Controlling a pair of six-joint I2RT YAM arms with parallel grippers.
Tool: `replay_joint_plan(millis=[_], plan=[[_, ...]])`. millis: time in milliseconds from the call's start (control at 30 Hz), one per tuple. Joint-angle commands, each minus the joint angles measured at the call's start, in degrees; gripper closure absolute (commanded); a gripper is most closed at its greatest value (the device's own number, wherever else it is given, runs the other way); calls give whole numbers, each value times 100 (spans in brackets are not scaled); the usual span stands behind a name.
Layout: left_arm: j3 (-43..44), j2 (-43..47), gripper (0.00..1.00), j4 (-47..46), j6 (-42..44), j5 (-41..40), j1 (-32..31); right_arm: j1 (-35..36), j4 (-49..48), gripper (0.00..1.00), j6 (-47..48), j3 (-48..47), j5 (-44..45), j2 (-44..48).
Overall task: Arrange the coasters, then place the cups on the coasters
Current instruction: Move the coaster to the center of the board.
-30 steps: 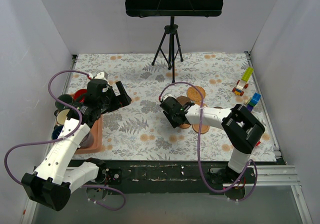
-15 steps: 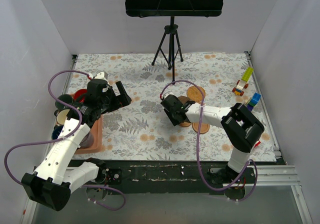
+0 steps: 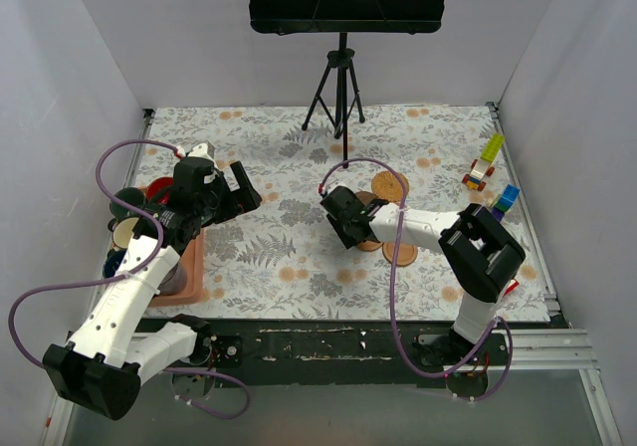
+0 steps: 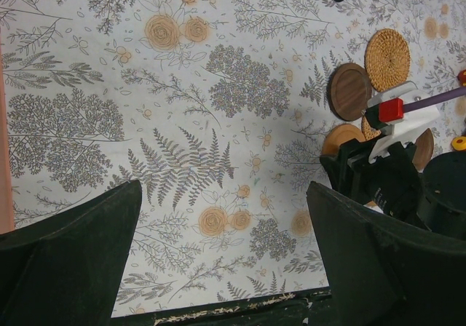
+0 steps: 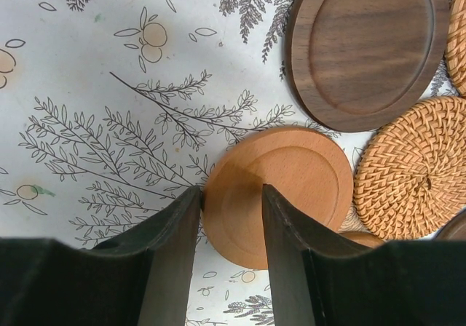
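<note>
1. A black music stand (image 3: 342,68) is standing on its tripod at the far middle of the floral tablecloth (image 3: 279,257), well apart from both grippers. Colourful toy blocks (image 3: 485,163) are lying near the right edge.
2. A salmon-pink tray (image 3: 192,267) is sitting at the near left, partly under the left arm. The cups are crowding inside it at the left edge. A red cup (image 3: 156,188) and a cream cup (image 3: 126,233) are showing, while the arm is hiding parts of the others.
3. The coasters are clustering right of centre. A dark brown coaster (image 5: 368,46) and a rattan coaster (image 5: 411,169) are lying just beside the orange-brown wood coaster (image 5: 291,188), hemming in its far and right sides.
4. The right arm is reaching low and leftward, its forearm covering part of the cluster in the top view. The right gripper (image 5: 231,195) is pointing down with its jaws half spread. One finger is sitting just outside the orange-brown wood coaster's rim and the other over the disc. Whether it is pinching the coaster cannot be told.
5. The left arm is leaning up over the tray toward the centre. The left gripper (image 4: 222,188) is hanging spread wide and holding nothing, above bare cloth and well apart from the coasters.
</note>
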State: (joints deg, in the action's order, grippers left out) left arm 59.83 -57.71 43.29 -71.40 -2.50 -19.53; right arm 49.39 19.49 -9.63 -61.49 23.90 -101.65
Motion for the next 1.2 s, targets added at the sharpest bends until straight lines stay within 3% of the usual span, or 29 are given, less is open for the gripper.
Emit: replay_joint_plan(millis=[0,633,900,1033,1167], plan=[[187,-21,2,-31,47,-84,-16,-105,143,53,84,-20,62,-259],[187,-29,2,-31,47,-75,-16,-96,82,46,163,-284,-412,329],[248,-3,2,-31,47,-101,-16,-139,467,30,216,-872,-404,1032],[424,23,2,-40,47,-101,-16,-516,1214,28,23,-1496,-280,1085],[372,181,2,48,-14,-101,-25,-1114,1146,25,-101,-1226,-561,1506]])
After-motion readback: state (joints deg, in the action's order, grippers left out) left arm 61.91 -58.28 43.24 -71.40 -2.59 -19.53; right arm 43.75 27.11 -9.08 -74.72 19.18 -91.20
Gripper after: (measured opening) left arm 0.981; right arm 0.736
